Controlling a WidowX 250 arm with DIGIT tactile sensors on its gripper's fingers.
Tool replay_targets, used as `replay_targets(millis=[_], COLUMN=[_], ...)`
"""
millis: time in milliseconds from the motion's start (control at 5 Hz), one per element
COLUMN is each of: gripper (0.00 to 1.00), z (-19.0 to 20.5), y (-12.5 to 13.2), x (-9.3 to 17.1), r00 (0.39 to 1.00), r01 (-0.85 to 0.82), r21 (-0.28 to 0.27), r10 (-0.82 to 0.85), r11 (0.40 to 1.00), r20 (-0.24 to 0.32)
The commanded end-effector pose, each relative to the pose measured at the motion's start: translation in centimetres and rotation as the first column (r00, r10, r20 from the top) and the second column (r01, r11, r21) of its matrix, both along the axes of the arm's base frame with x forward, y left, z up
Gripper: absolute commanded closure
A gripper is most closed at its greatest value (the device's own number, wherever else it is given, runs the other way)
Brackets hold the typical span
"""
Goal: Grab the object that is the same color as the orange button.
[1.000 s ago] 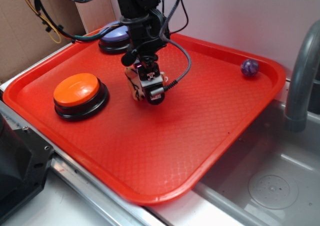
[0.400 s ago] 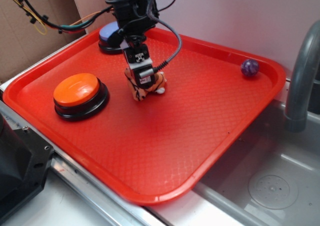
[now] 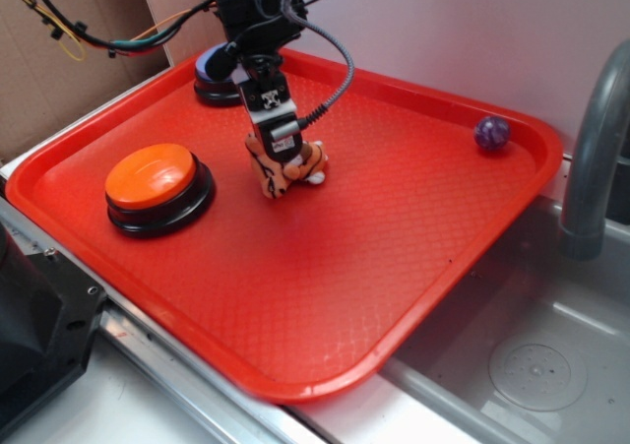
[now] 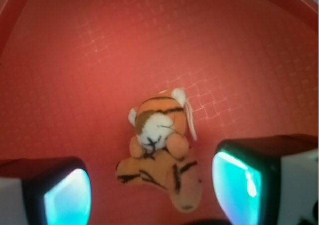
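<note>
hovered over the plush tiger (image 4: 159,155) with the gripper (image 4: 152,185) spread open, pads (image 4: 234,182) either side, tiger lying mid-tray (image 3: 413,267) near the orange button (image 3: 157,183). judged pre-grasp: needed lowering, then closing. showed the straddle clearly only from the wrist; showed button and purple ball (image 3: 491,133) only from the exterior.

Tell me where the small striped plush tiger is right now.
The small orange-and-black plush tiger lies on the red plastic tray near its middle, right of the orange dome button; the wrist view shows it between the gripper's open jaws.
</note>
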State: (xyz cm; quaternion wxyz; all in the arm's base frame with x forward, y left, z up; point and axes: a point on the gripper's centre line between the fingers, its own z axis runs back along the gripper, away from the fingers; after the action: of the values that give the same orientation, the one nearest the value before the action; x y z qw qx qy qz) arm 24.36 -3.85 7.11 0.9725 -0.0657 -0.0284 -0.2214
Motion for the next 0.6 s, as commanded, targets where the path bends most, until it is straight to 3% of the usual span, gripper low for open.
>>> replay_targets(millis=[0, 400], gripper=[0.0, 0.0], z=[0.79, 0.65], y=[-0.38, -0.46], x=[0.63, 0.67], r00=[0.999, 0.999], r01=[0.002, 0.003], r21=[0.007, 0.012], r10=[-0.003, -0.003], r11=[1.0, 1.0], r20=[0.047, 0.051])
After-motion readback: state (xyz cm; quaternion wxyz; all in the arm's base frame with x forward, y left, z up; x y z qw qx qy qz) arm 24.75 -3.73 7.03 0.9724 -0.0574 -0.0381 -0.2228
